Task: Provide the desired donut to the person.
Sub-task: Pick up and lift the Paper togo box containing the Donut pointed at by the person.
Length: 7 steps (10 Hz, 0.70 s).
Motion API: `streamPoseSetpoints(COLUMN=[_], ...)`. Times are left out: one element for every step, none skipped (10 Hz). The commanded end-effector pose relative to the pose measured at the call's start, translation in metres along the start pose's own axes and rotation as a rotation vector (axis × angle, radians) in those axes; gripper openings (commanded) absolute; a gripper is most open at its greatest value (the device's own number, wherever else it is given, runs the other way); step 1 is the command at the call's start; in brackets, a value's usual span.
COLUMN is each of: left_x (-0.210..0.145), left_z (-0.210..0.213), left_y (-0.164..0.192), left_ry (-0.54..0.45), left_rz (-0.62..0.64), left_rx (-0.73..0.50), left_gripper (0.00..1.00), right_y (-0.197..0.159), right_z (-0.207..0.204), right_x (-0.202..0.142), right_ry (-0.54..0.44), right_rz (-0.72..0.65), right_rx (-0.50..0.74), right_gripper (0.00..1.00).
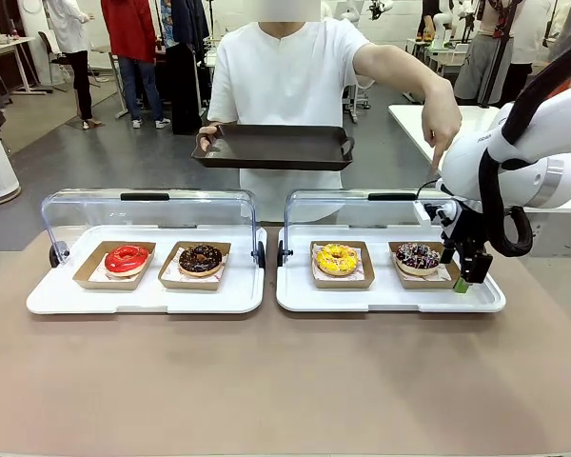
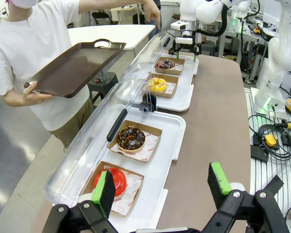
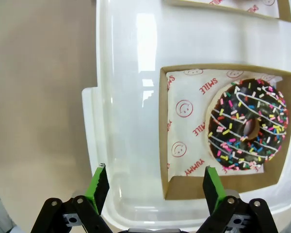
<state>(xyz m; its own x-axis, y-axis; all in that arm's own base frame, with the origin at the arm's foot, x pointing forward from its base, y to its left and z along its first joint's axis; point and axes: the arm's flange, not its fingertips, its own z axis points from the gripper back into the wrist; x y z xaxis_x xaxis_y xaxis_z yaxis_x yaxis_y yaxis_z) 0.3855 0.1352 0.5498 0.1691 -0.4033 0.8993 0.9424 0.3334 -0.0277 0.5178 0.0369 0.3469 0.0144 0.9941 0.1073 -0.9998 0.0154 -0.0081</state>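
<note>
Smooth, matt beige table top (image 1: 285, 381). On it, a left tray (image 1: 143, 299) and a right tray (image 1: 381, 299) of glossy white plastic, each under a clear, shiny plastic lid (image 1: 152, 214). A matt brown cardboard box (image 3: 184, 187) is lined with printed paper (image 3: 184, 116). The chocolate donut (image 3: 247, 126) has glossy icing. On the far side, the person (image 1: 285, 76) wears plain white cloth and holds a dark serving tray (image 1: 271, 148) with a dull sheen.

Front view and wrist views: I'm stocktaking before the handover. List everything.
table: one, tan, foreground
left case: one, white, lid open, table's left
right case: one, white, lid open, table's right
card boxes: four, brown, one under each donut
red donut: one, red, left case
chocolate donut: one, brown, left case
yellow donut: one, yellow, right case
sprinkled donut: one, dark, right case
serving tray: one, dark brown, held beyond cases
person: one, white shirt, far side, pointing down
left gripper: one, black, open, near red donut
right gripper: one, black, open, beside sprinkled donut
</note>
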Motion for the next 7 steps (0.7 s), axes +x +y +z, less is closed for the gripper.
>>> streamPoseSetpoints(left_x=[0.000,0.000,0.000,0.000,0.000,0.000,0.000], left_z=[0.001,0.001,0.001,0.001,0.001,0.001,0.001], left_y=[-0.001,-0.001,-0.001,-0.001,-0.001,-0.001,-0.001], left_ry=[-0.004,-0.004,-0.004,-0.004,-0.004,-0.004,-0.004], left_rz=[-0.001,-0.001,-0.001,-0.001,-0.001,-0.001,-0.001], left_rx=[0.001,0.001,0.001,0.001,0.001,0.001,0.001], left_gripper=[1.00,1.00,1.00,1.00,1.00,1.00,1.00], right_y=[-0.010,-0.011,-0.010,-0.010,-0.009,-0.008,-0.007], right_z=[-0.009,-0.013,-0.015,-0.018,-0.019,-0.021,-0.023], right_x=[0.005,0.007,0.007,0.006,0.006,0.005,0.004], right_ry=[0.005,0.011,0.014,0.021,0.025,0.028,0.030], right_rz=[-0.025,-0.024,-0.025,-0.032,-0.034,-0.033,-0.036], right_rx=[-0.008,-0.004,0.001,0.009,0.009,0.008,0.011], right_gripper=[1.00,1.00,1.00,1.00,1.00,1.00,1.00])
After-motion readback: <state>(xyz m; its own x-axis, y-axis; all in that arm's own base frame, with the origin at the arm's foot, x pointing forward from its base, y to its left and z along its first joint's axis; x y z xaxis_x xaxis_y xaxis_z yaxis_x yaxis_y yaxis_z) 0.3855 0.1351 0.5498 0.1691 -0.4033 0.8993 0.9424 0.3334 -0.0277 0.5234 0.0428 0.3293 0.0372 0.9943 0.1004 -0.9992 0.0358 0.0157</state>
